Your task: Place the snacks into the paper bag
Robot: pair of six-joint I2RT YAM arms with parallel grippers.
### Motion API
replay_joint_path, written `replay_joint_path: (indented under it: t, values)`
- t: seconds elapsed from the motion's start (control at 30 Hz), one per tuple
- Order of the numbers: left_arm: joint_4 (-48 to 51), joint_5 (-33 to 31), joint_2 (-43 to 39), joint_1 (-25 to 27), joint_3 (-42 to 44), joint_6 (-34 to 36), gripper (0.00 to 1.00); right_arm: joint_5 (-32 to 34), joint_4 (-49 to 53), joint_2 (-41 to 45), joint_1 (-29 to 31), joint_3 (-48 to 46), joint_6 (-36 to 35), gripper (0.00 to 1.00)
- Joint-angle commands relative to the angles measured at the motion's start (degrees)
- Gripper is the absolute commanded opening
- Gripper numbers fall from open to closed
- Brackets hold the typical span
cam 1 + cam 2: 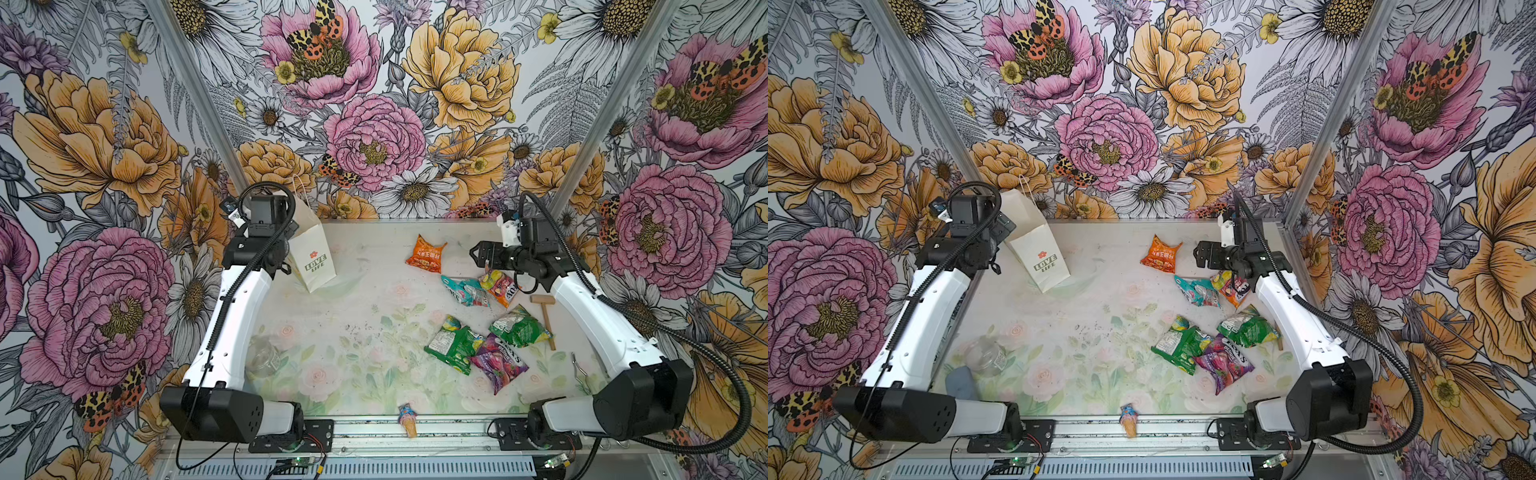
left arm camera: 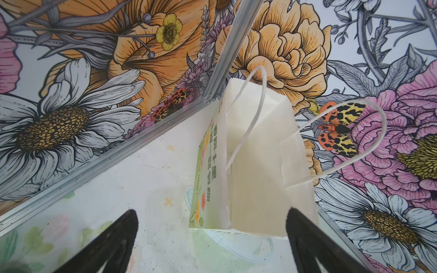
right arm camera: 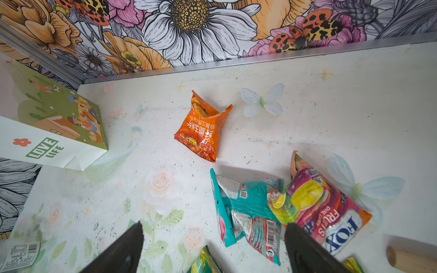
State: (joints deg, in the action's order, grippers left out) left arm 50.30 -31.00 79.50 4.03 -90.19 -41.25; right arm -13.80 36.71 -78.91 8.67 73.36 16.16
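Observation:
The white paper bag (image 1: 311, 253) (image 2: 256, 153) stands upright at the back left of the table, cord handles up. My left gripper (image 2: 212, 211) is open up near the bag's top and holds nothing. Six snacks lie on the right half: an orange packet (image 1: 424, 254) (image 3: 203, 132), a teal one (image 1: 465, 291) (image 3: 248, 208), a pink-yellow one (image 1: 498, 286) (image 3: 326, 208), two green ones (image 1: 453, 343) (image 1: 519, 328) and a purple one (image 1: 498, 363). My right gripper (image 1: 478, 252) (image 3: 215, 224) hangs open above the table beside the teal packet, empty.
A wooden mallet (image 1: 544, 316) lies by the right arm. A bent metal piece (image 1: 579, 370) rests at the front right. A clear jar (image 1: 262, 355) stands near the left arm. A small ice-cream-cone trinket (image 1: 408, 419) sits on the front rail.

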Motion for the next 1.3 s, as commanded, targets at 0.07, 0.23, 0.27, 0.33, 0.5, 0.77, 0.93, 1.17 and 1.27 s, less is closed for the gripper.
replay_joint_path:
  t: [0.07,0.23,0.27,0.33,0.5,0.77,0.93,1.17,1.27]
  values:
    - [1.9,-2.8,4.1,1.8,-4.6,-3.0,0.99,-0.7,-0.1,-1.8,0.1,-0.5,-1.9,0.96]
    - [3.1,-5.4,7.6,2.6,-8.3,-3.0,0.99,-1.0,-0.1,-3.2,-0.1,0.0,-2.9,0.95]
    - [3.2,-5.8,8.3,2.6,-8.6,-3.0,0.99,-1.1,-0.1,-3.5,-0.1,-0.1,-2.9,0.95]
    - [3.3,-6.3,9.3,2.6,-9.2,-3.0,0.99,-1.3,-0.1,-3.9,-0.2,0.0,-2.9,0.95]
    - [3.2,-5.5,11.7,1.5,-10.1,-3.0,0.99,-1.6,-0.1,-4.9,-0.2,0.5,-3.0,0.95]
    - [3.3,-2.4,14.1,-2.1,-10.8,-1.5,0.99,-2.0,-0.1,-4.9,-0.2,-0.2,-2.2,0.95]
    - [3.3,-2.0,15.4,-2.5,-11.5,-0.3,0.99,-2.0,-0.1,-5.5,-0.1,0.2,-1.2,0.95]
    - [3.2,-1.3,17.9,-2.6,-12.6,0.0,0.99,-2.0,-0.1,-5.5,-0.1,-0.2,-0.8,0.94]
    - [3.2,-0.9,19.5,-2.6,-13.7,0.3,0.99,-2.0,-0.1,-5.7,-0.1,-0.2,-1.0,0.94]
